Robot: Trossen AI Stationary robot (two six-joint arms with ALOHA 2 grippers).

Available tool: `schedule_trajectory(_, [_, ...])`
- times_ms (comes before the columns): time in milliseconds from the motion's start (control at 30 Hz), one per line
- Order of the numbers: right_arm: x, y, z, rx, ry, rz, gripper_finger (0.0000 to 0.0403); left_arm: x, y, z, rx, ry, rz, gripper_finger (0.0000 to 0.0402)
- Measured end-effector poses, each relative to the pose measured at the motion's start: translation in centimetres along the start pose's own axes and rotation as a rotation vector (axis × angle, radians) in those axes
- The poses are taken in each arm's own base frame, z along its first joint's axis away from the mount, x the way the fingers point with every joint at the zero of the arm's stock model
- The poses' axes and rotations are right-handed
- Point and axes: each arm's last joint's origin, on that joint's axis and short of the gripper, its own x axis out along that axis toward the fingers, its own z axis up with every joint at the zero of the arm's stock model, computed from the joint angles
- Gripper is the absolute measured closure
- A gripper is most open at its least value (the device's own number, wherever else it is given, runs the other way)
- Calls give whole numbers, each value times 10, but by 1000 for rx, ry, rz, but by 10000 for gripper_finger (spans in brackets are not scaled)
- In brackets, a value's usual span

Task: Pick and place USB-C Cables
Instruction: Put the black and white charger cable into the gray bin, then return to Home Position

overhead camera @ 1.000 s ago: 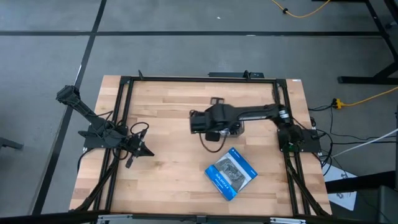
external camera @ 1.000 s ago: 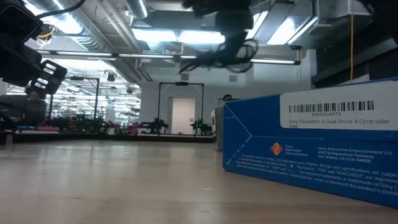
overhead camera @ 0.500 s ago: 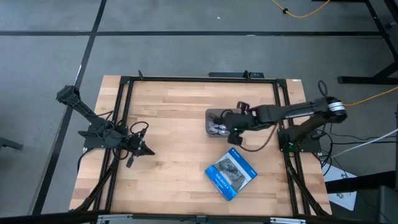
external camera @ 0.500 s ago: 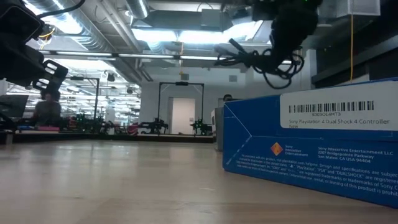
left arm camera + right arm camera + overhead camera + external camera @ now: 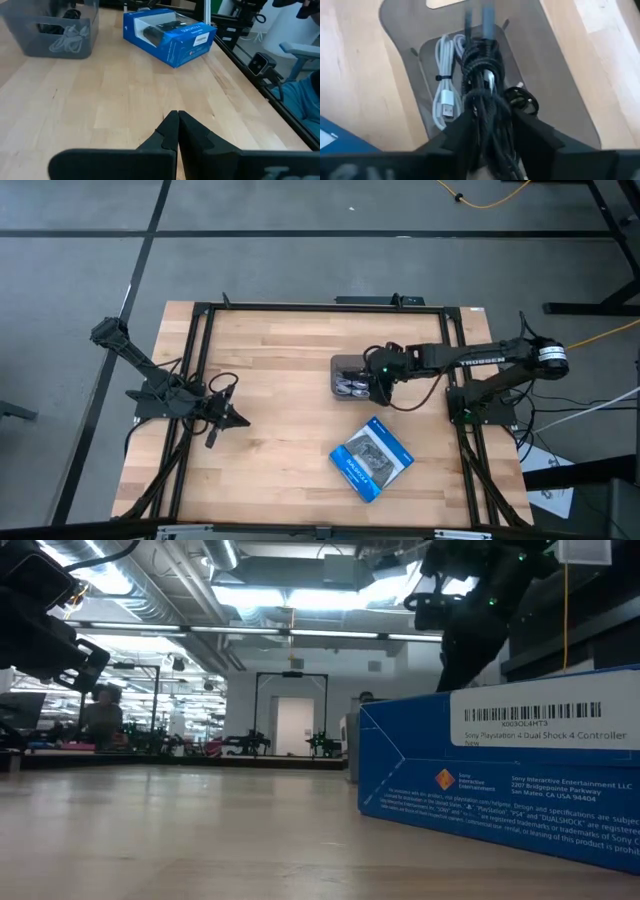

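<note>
The blue box (image 5: 500,775) reads "Sony PlayStation 4 Dual Shock 4 Controller"; my right arm carries "TROSSEN" lettering. I have that arm stretched across the table, the right gripper (image 5: 487,112) letting go of a black USB-C cable bundle (image 5: 482,75) directly over the grey bin (image 5: 347,376). A white cable (image 5: 446,82) lies in the bin below it. My left gripper (image 5: 176,131) waits closed, holding nothing, well away from the bin.

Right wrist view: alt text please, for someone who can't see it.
The right hand is letting go of a bundled black cable over a grey bin on the wooden table. A coiled white cable and another black cable lie inside the bin.
</note>
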Motion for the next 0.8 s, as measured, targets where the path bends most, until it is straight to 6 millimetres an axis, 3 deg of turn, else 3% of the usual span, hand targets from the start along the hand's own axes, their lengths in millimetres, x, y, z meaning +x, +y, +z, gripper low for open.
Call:
schedule_trajectory(167, [-4,-4,7,-13,-22,3,217,0,0,0,7,0,0,401])
schedule_trajectory(333, [-10,-3,15,-56,-45,36,196,0,0,0,7,0,0,401])
schedule_trajectory(633, [-25,22,24,-107,-59,579,193,0,1,0,7,-6,18,401])
schedule_trajectory(800, [-30,38,25,-162,-95,665,194,0,1,0,7,-10,27,401])
